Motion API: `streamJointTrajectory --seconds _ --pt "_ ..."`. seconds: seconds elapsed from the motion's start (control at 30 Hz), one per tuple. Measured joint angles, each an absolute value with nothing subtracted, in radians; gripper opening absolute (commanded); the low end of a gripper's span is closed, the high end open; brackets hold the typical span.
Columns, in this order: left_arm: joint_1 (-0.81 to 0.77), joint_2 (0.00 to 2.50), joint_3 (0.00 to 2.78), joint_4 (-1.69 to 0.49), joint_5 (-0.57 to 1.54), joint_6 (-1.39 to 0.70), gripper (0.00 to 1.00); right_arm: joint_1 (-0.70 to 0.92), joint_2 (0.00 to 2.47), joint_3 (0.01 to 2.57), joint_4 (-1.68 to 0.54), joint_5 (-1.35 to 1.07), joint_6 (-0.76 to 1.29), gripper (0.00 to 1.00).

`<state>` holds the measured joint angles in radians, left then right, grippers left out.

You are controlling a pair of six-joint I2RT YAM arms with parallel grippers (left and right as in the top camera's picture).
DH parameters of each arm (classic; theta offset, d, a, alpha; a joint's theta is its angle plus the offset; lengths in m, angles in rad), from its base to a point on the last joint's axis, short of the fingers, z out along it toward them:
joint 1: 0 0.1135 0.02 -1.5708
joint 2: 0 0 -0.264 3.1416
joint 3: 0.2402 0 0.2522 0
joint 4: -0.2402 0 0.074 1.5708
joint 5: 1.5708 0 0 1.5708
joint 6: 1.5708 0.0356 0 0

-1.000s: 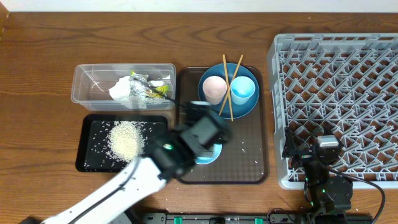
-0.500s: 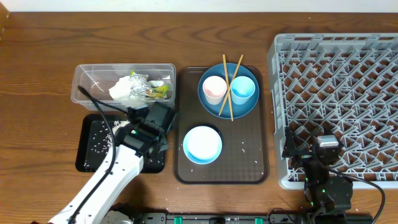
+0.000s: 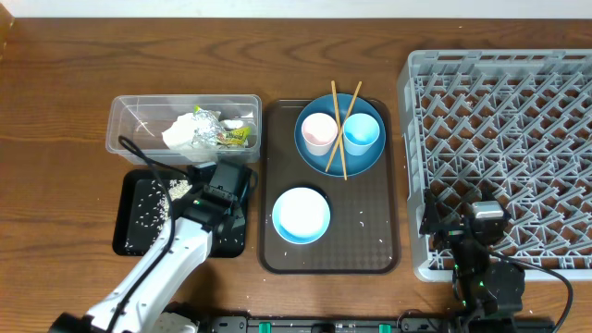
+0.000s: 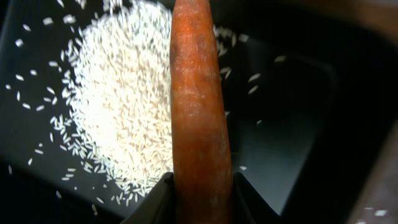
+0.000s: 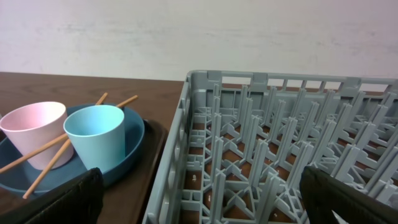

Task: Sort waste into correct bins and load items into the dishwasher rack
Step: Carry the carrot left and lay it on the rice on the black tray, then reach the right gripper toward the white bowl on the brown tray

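My left gripper (image 4: pixel 200 200) clamps the orange carrot (image 4: pixel 198 106) over the black tray's (image 4: pixel 292 118) rice pile (image 4: pixel 124 106); my right gripper (image 5: pixel 199 202) stands agape.

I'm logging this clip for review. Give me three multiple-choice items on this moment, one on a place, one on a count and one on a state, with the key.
1. The small orange carrot is held over:
A) a clear plastic box
B) the shallow black rectangular tray
C) a white bowl

2. Cups standing on the large round blue plate:
A) one
B) two
C) three

3. The left gripper is:
A) open
B) shut on the carrot
C) out of view

Key:
1. B, since the left wrist view shows the black tray with white rice grains beneath the carrot.
2. B, a pinkish-white cup and a light blue cup.
3. B, since its fingers press both sides of the carrot.
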<state>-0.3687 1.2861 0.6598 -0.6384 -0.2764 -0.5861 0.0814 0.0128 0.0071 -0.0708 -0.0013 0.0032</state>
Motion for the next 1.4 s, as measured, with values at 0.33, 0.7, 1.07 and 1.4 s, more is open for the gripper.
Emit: streamJointTrajectory --seconds 0.33,0.7,1.07,1.4 --pt "-0.368 1.317 0.667 -0.640 -0.277 -0.537 0.43 0.081 0.013 0.007 -0.070 -0.001 0.003 0.99" --pt "-0.368 1.106 0.913 -0.772 -0.237 -0.500 0.44 0.081 0.013 0.007 -0.071 -0.001 0.003 0.99" --pt "-0.368 1.018 0.928 -0.665 -0.005 -0.497 0.57 0.081 0.013 0.007 -0.070 -0.004 0.003 0.99" --pt "-0.369 1.018 0.928 -0.700 0.129 -0.497 0.45 0.081 0.013 0.007 -0.047 -0.012 0.102 0.99"
